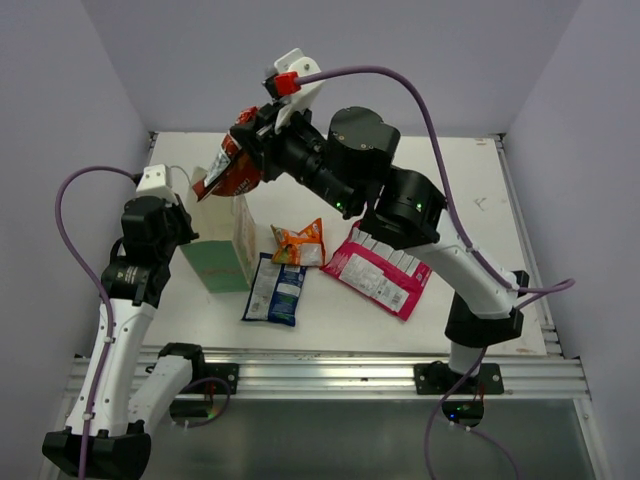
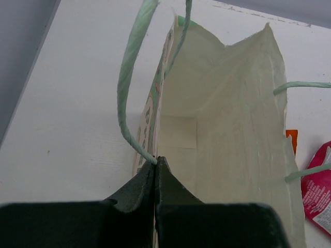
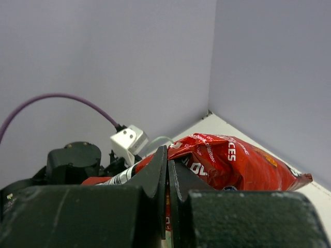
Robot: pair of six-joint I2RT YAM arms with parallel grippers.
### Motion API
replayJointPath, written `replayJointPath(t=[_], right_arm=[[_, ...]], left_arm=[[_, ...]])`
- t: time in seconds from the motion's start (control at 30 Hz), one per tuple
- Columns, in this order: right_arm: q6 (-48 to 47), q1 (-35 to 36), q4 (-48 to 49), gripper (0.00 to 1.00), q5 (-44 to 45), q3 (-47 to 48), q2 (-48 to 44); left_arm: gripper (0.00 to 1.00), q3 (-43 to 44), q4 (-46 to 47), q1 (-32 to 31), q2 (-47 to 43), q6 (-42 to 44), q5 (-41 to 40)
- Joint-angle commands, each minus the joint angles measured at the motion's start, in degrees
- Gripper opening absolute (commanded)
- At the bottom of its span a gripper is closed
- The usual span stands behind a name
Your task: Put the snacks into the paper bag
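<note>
The mint-green paper bag (image 1: 222, 250) stands upright at the left, its mouth open; its whitish inside (image 2: 222, 129) shows empty in the left wrist view. My left gripper (image 2: 155, 161) is shut on the bag's left rim by a string handle (image 2: 129, 77). My right gripper (image 3: 167, 150) is shut on the red-and-dark packet (image 3: 232, 163), holding it in the air above the bag's mouth (image 1: 228, 165). The orange packet (image 1: 300, 243), the blue-and-white packet (image 1: 275, 289) and the magenta packet (image 1: 378, 270) lie flat on the table right of the bag.
The white table (image 1: 470, 180) is boxed in by lilac walls at the back and both sides. A metal rail (image 1: 330, 375) runs along the near edge. Purple cables loop from both arms.
</note>
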Motion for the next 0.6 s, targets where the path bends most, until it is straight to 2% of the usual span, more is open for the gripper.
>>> replayJointPath(t=[0.0, 0.37, 0.57], right_arm=[[-1.38, 0.39, 7.80, 0.00, -1.75, 0.15, -1.33], [-1.82, 0.13, 11.42, 0.00, -7.03, 1.03, 5.62], [0.89, -2.50, 11.94, 0.00, -10.54, -2.30, 7.47]], left_arm=[[0.00, -0.51, -0.03, -0.27, 0.08, -0.45, -0.60], [0.00, 0.01, -0.29, -0.27, -0.01, -0.18, -1.04], [0.00, 0.01, -0.38, -0.27, -0.36, -0.18, -0.95]])
